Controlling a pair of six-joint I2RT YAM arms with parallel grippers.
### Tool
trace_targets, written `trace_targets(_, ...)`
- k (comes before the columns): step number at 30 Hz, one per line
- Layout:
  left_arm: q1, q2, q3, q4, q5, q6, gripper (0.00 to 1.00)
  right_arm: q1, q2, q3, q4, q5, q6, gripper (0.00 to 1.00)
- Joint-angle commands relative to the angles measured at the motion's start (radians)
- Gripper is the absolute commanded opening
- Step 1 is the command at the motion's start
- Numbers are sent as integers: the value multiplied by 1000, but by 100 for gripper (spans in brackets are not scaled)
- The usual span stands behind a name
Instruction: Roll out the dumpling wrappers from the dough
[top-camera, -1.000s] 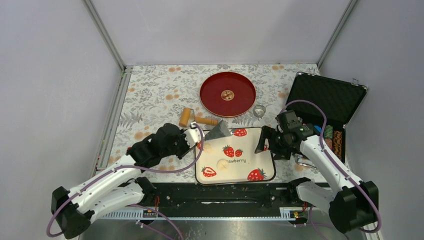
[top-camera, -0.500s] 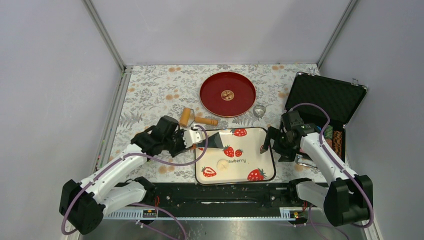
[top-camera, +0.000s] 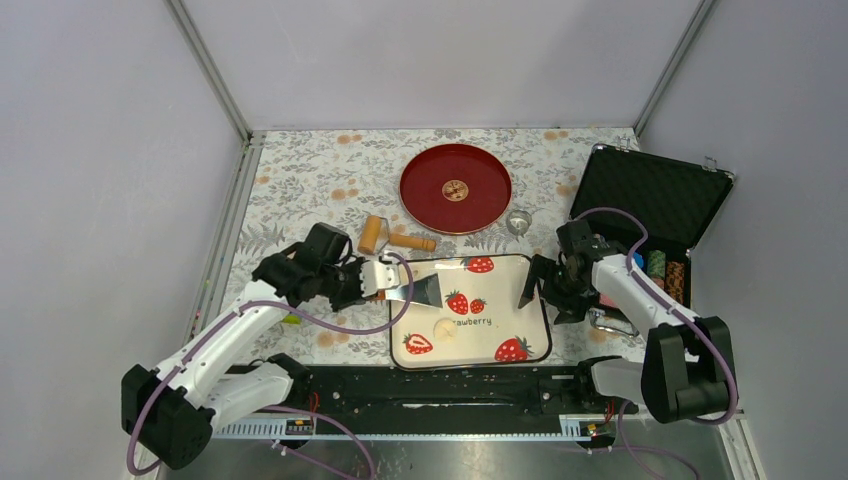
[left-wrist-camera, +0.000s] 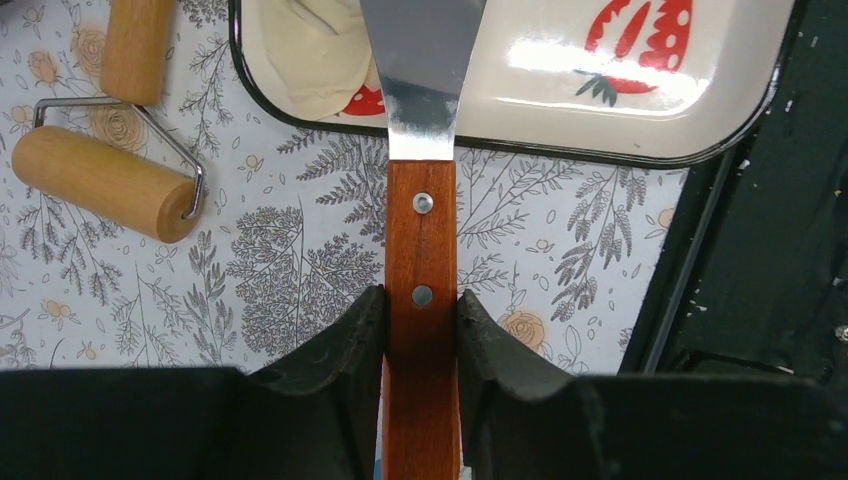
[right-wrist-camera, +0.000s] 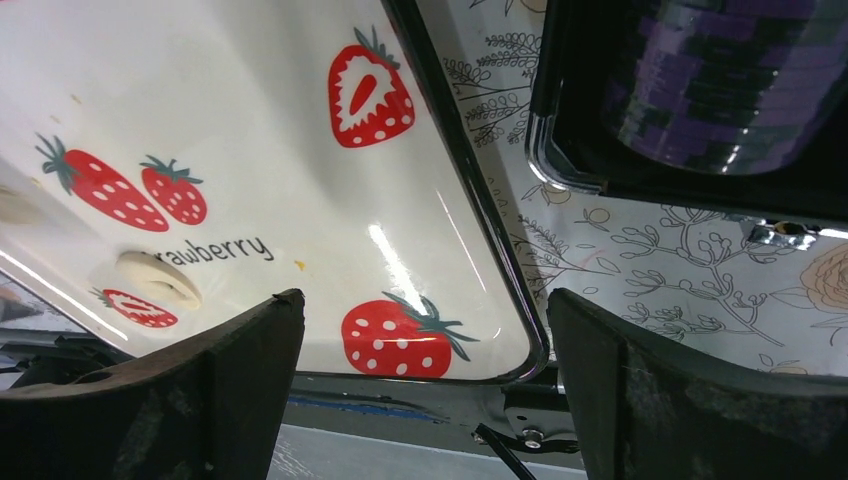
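Observation:
My left gripper (top-camera: 374, 279) is shut on the wooden handle of a metal spatula (top-camera: 425, 290). Its blade reaches over the left end of the strawberry tray (top-camera: 547, 322). In the left wrist view the gripper (left-wrist-camera: 420, 300) clamps the spatula (left-wrist-camera: 421, 215), and a ragged pale dough patch (left-wrist-camera: 315, 50) lies in the tray (left-wrist-camera: 520, 152) just left of the blade. A small dough lump (top-camera: 443, 327) sits by the printed word, also seen from the right wrist (right-wrist-camera: 158, 278). My right gripper (top-camera: 533, 283) (right-wrist-camera: 425, 300) is open and empty over the tray's right edge (right-wrist-camera: 480, 205). No round wrapper shows.
A wooden roller (top-camera: 395, 238) (left-wrist-camera: 100, 180) lies behind the tray. A red plate (top-camera: 455, 188) and a small metal ring cutter (top-camera: 518, 222) sit farther back. An open black case (top-camera: 650, 200) (right-wrist-camera: 690, 90) stands right. A black rail (top-camera: 470, 385) runs along the front.
My left arm has drawn back to the left, and the spatula blade has swung from the tray's far left corner down over its left end. My right gripper moved down a little.

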Motion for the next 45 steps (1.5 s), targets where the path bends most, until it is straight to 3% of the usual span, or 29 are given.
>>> trace_targets(1,7,-22,55,-69,81,74,0,-7,33,-4,23,26,-27,98)
trace_targets(19,7,-117,-47,-113,42,147,0,-7,104,36,36,69,-43,99)
trace_targets(45,-52,51,-45,-120,8,183,0,-6,175,49,57,-12,-71,100)
